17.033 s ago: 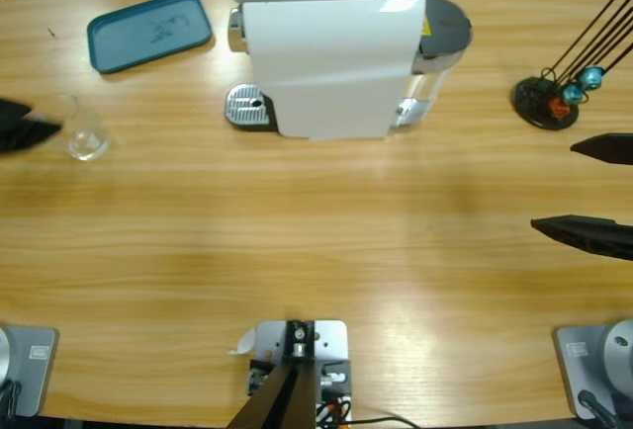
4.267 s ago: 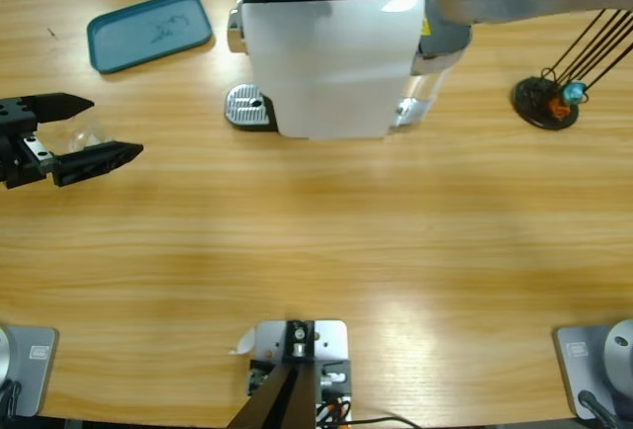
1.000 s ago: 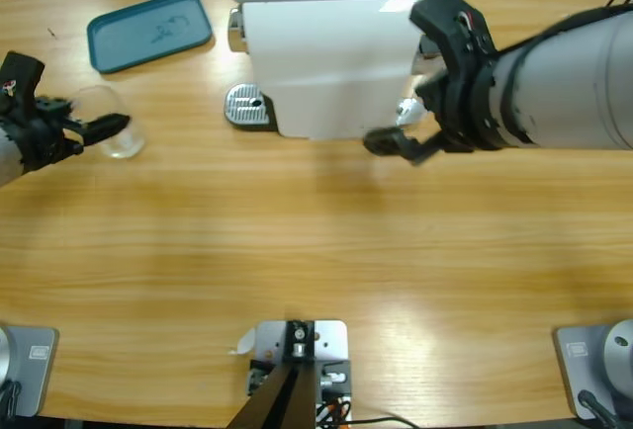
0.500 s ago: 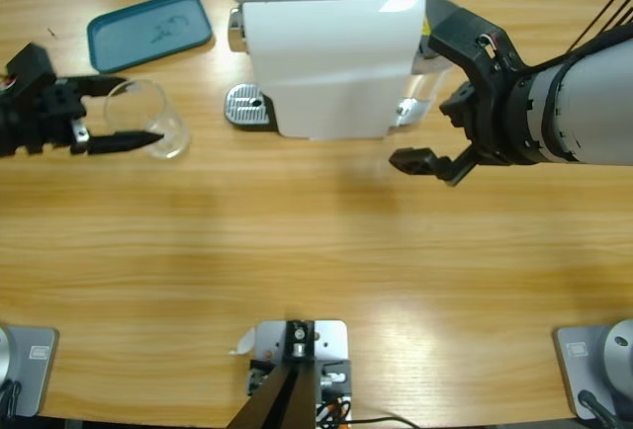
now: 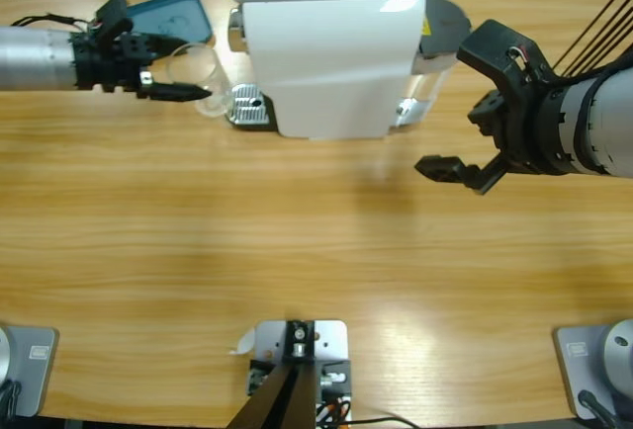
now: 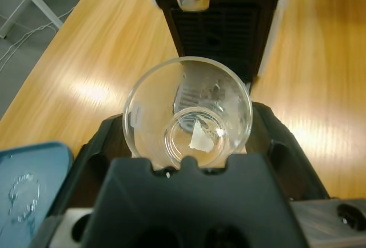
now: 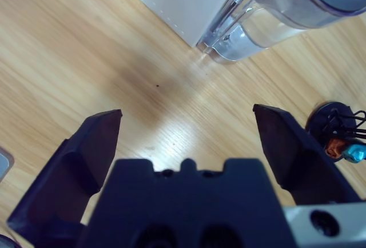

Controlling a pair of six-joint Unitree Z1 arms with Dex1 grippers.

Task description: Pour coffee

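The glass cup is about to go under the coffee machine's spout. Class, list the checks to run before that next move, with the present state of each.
1. Left end effector shut on the glass cup: ok.
2. Cup upright, mouth up: ok; the wrist view looks straight into its mouth.
3. Cup empty of coffee: ok, only clear glass shows.
4. Cup on the drip plate: not ok, it is beside the plate.
5. Right end effector clear of the coffee machine: ok, open over bare table.
6. Teal tray out of the cup's path: ok.
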